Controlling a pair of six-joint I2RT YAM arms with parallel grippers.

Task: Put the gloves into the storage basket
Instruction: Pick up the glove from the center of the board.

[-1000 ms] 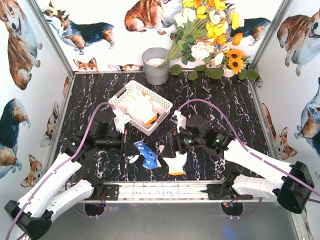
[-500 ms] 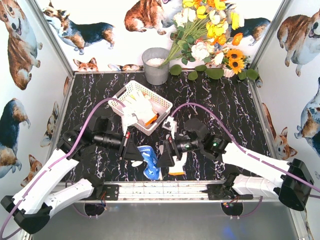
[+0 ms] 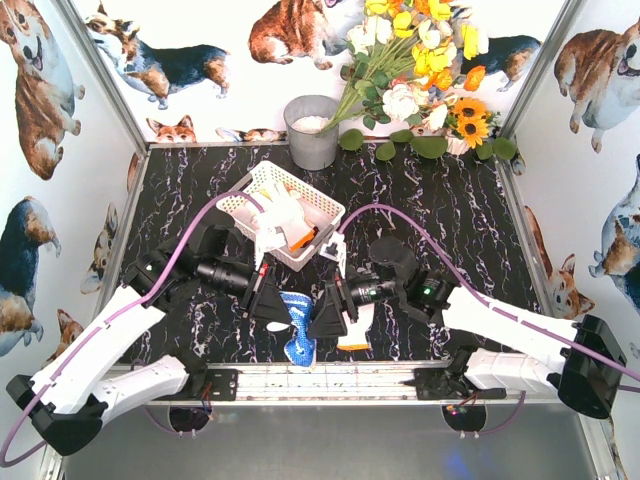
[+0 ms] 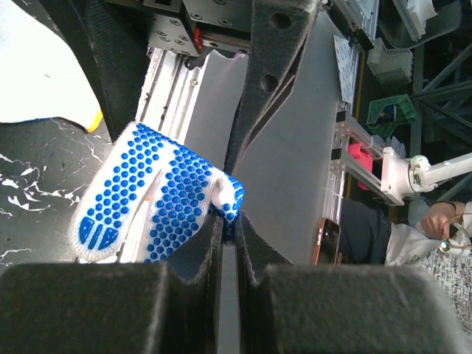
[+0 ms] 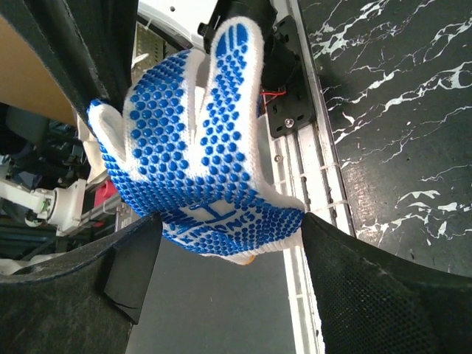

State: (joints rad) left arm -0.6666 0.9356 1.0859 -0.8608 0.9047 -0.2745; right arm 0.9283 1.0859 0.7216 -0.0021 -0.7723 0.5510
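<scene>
Blue-dotted glove (image 3: 296, 325) hanging, white basket (image 3: 255, 178) holding gloves (image 3: 283, 215)

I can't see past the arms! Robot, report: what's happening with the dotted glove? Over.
Left gripper shut on blue-dotted glove. Right gripper open, straddling it. Basket beyond, gloves already inside. Path looks clear.

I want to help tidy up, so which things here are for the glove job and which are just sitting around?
For the job:
- blue-dotted glove, pinched in the left hand
- right hand, open around it
- white glove on the table
- gloves in the storage basket

Just lying about:
- grey bucket
- flowers
</scene>
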